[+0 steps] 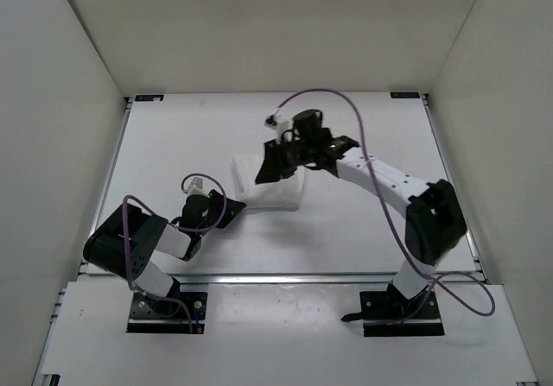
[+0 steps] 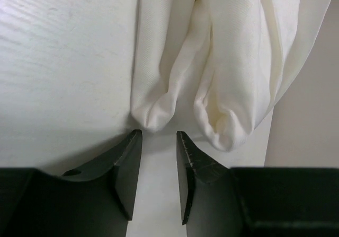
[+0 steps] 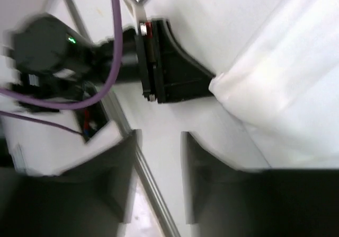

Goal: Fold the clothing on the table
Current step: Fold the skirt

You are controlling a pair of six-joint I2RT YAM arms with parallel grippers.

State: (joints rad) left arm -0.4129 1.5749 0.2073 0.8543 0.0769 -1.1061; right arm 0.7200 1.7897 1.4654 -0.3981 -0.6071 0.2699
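Note:
The clothing is a white bundle lying in folds near the middle of the table. My left gripper sits low at its near-left corner. In the left wrist view that gripper is open with only bare table between the fingers, and two rounded fold ends of the clothing lie just beyond the tips. My right gripper hovers over the clothing's far part. In the blurred right wrist view it is open and holds nothing, with the clothing to its right.
White walls close in the table on three sides. A metal rail runs along the near edge, and another rail borders the left side. The left arm's black gripper and purple cable show in the right wrist view.

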